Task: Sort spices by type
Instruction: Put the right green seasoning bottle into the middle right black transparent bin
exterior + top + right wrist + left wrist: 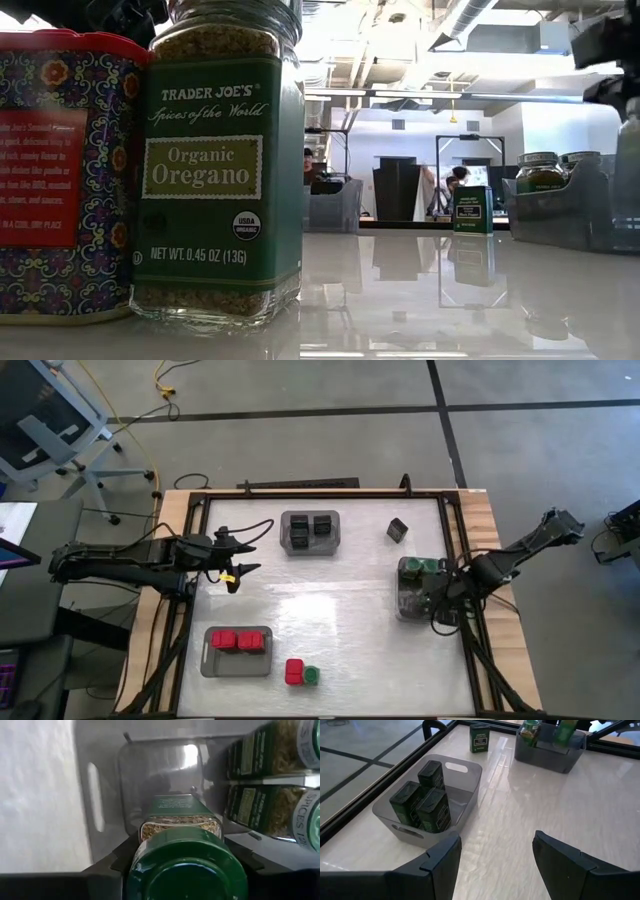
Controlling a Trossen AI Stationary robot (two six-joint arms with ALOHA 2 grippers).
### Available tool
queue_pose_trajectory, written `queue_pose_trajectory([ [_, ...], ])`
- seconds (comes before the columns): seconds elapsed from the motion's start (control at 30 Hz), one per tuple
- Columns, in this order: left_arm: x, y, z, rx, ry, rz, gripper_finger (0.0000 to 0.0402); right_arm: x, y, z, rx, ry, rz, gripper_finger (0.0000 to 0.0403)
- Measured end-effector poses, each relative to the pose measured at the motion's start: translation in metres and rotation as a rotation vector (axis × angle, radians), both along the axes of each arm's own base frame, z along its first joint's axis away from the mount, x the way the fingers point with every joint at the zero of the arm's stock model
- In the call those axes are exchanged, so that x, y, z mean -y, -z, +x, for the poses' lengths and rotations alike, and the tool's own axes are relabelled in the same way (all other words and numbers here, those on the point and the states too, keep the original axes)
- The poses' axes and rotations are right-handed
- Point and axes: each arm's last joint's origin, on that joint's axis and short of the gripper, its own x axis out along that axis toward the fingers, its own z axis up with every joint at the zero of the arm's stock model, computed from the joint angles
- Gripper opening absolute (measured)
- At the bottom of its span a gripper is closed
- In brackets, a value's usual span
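One jar (187,865) in right pincer (185,870), fingers mostly hidden.

The oregano jar (220,170) wears a green label with white lettering, beside a red-lidded tin (60,165) patterned in blue florals. Black boxes (422,800) fill a grey tray (465,770) on the pale, glossy surface (330,600).

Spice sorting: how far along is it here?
Done: three black tins in one tray, two red boxes in another, two jars in the right tray. In hand: the right gripper holds a green-lidded jar over that tray. Left: a black tin, red box and oregano jar.
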Motion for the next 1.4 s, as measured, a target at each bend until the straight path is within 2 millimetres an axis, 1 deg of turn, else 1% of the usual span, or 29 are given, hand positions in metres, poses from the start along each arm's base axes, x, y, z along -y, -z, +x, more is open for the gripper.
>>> queue_pose_trajectory([
  [0.23, 0.000, 0.000, 0.000, 0.006, 0.000, 0.000, 0.0235, 0.006, 0.016, -0.001, -0.045, 0.006, -0.018, 0.0216],
  [0.33, 0.000, -0.002, 0.001, 0.021, 0.000, 0.000, 0.0235, 0.009, 0.019, 0.001, -0.043, -0.001, -0.009, 0.0216],
  [0.53, 0.000, -0.003, 0.001, 0.034, -0.001, 0.000, 0.0235, 0.020, 0.020, 0.007, -0.039, -0.008, -0.022, 0.0216],
  [0.83, 0.000, -0.002, 0.001, 0.027, -0.001, -0.002, 0.0235, 0.037, 0.020, 0.012, -0.044, -0.006, 0.008, 0.0216],
  [0.93, 0.000, -0.002, 0.001, 0.027, -0.002, -0.003, 0.0235, 0.040, 0.020, 0.014, -0.033, -0.008, 0.025, 0.0216],
  [1.1, 0.000, -0.002, 0.001, 0.027, -0.002, -0.003, 0.0235, 0.041, 0.034, 0.011, -0.079, 0.001, 0.083, 0.0216],
  [1.2, 0.000, -0.002, 0.001, 0.026, -0.002, -0.003, 0.0235, 0.041, 0.032, 0.013, -0.052, 0.001, 0.091, 0.0216],
  [1.4, 0.000, -0.002, 0.001, 0.026, -0.002, -0.003, 0.0235, 0.042, 0.032, 0.013, -0.055, 0.005, 0.078, 0.0216],
])
